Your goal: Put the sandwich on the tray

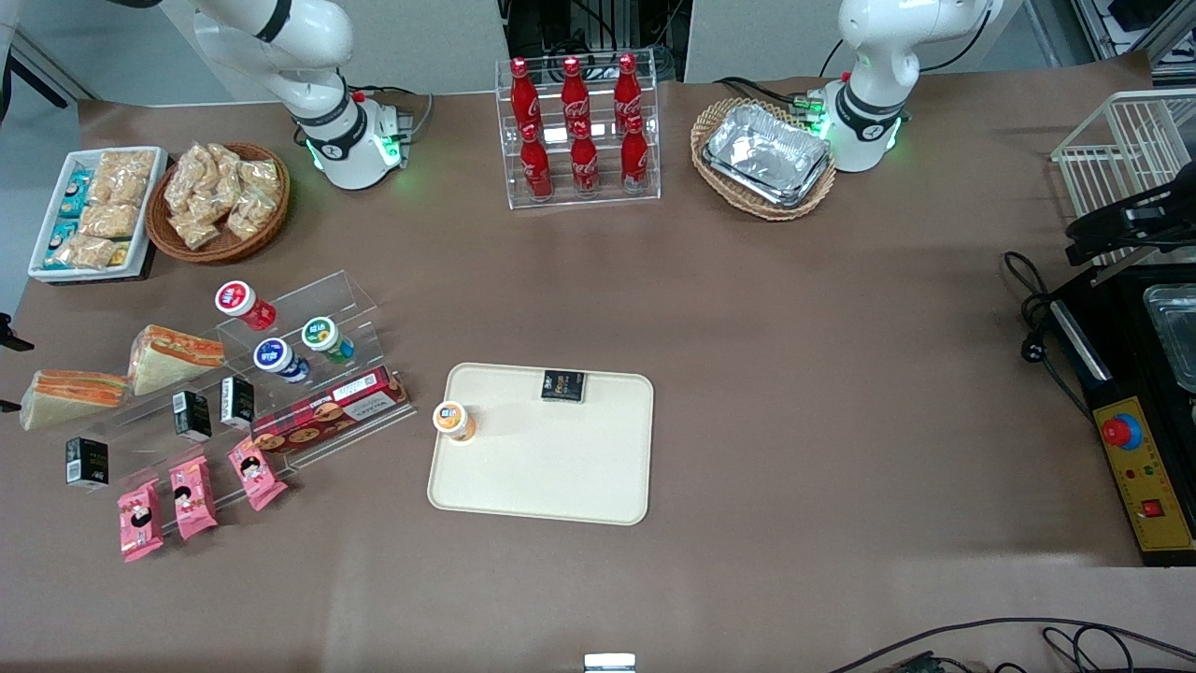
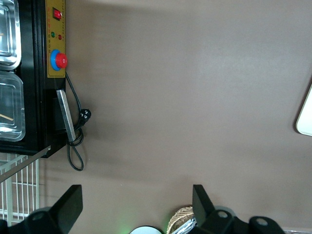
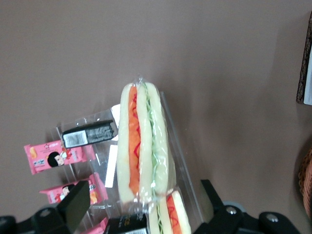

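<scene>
From the front, the clear-wrapped triangular white-bread sandwich (image 1: 73,396) lies on the clear stepped rack at the working arm's end, beside a near-identical second wedge sandwich (image 1: 174,357). It is well apart from the large cream-beige rectangular tray (image 1: 547,472), which carries an orange-lidded cup (image 1: 453,420) and a small black box (image 1: 563,385).

In the right wrist view, the gripper (image 3: 141,207) hovers above the sandwich (image 3: 143,151), its fingers (image 3: 74,204) spread apart and holding nothing.

Where things are from the tray

The sandwich (image 1: 73,391) lies well apart from the tray (image 1: 542,467), toward the working arm's end. The gripper (image 3: 141,202) hangs above the sandwich.
</scene>
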`<state>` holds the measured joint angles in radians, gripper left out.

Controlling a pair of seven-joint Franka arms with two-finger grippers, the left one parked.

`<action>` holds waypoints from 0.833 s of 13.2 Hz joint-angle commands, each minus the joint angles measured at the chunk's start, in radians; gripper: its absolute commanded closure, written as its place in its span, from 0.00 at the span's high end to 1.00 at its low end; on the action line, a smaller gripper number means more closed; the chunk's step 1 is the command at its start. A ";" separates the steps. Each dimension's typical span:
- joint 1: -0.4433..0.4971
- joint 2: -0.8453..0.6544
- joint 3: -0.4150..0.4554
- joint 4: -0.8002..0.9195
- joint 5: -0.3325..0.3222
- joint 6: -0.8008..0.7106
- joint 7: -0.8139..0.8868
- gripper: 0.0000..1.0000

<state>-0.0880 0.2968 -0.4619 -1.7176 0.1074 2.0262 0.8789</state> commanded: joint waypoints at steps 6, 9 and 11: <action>-0.044 0.110 0.006 0.015 0.080 0.077 -0.012 1.00; -0.042 0.128 0.006 0.012 0.121 0.085 -0.012 1.00; -0.042 0.140 0.006 0.010 0.129 0.104 -0.012 0.98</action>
<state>-0.1228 0.4157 -0.4591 -1.7180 0.2011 2.1021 0.8771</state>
